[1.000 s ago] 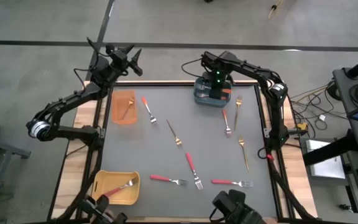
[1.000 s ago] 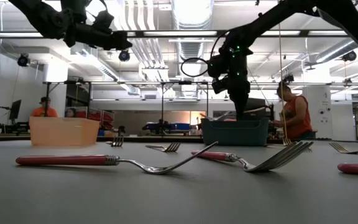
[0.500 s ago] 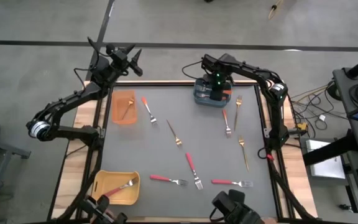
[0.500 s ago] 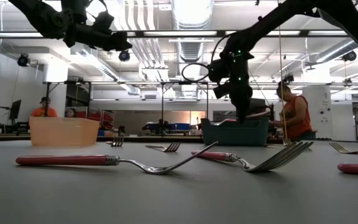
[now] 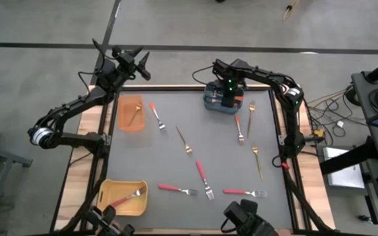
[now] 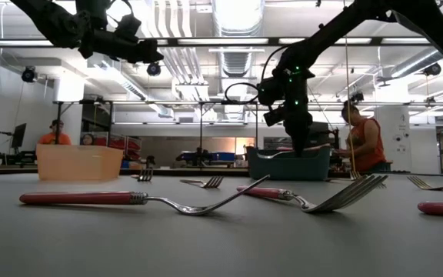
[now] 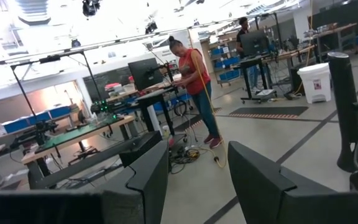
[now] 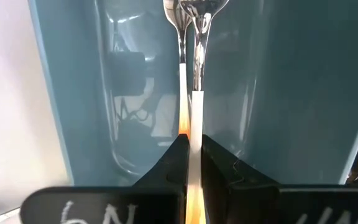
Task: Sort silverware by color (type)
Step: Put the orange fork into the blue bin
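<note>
My right gripper [image 5: 227, 99] points down over the blue-grey bin [image 5: 210, 105] at the table's far side, shut on an orange-handled fork [image 8: 194, 68]. My left gripper [image 5: 140, 62] hangs open high over the far left corner and holds nothing. On the mat lie red-handled forks [image 5: 202, 174], [image 5: 176, 189], [image 5: 241, 192], [image 5: 156, 113], an orange-handled fork [image 5: 239, 128] and thin gold forks [image 5: 184, 139], [image 5: 257, 157], [image 5: 251, 108]. My right gripper pinches the fork's orange handle [image 8: 184, 127] between its two fingers, which come from above and point down. The silver neck and tines [image 8: 194, 18] stick out past the fingers, about level, at the height of the bin's rim [image 6: 283, 151]. I cannot tell whether the fork touches the bin.
An orange bin [image 5: 125, 121] at the far left holds a gold fork. A yellow bin [image 5: 110, 204] at the near left holds a red-handled fork. Wooden table edges frame the dark mat. People stand at benches in the room beyond.
My right gripper has sunk toward the blue-grey bin, still shut on the fork, which stays about level and has come down to the bin's rim.
</note>
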Robot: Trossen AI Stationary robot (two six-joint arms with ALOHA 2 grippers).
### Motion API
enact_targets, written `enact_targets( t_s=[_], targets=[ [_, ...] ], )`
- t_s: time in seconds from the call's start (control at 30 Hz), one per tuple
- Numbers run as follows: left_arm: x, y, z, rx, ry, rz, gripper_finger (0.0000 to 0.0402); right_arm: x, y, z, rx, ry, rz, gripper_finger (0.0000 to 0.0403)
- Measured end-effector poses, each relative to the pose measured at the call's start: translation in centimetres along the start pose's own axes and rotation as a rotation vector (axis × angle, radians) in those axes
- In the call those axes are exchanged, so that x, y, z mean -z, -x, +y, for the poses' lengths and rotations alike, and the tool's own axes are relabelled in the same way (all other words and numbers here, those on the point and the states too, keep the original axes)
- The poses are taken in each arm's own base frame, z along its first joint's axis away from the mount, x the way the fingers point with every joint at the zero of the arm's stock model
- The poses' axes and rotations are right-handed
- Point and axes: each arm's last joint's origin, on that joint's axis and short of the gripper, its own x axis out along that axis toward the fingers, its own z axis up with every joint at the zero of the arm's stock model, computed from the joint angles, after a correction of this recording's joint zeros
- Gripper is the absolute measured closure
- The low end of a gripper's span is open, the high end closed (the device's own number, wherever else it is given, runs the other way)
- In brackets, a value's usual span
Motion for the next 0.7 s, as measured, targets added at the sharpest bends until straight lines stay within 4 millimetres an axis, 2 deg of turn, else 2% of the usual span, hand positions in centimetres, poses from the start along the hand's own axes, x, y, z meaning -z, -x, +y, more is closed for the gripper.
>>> enact_targets(
  t_s=[0.33,0.7],
  targets=[
    [0.01,0.00,0.00,0.001,0.001,0.001,0.0253,-0.11,-0.01,-0.08,0.007,-0.001,-0.012,0.0385],
    [0.01,0.00,-0.01,0.001,0.009,0.001,0.0253,-0.05,-0.01,-0.22,0.031,-0.033,-0.001,0.0325]
  ],
)
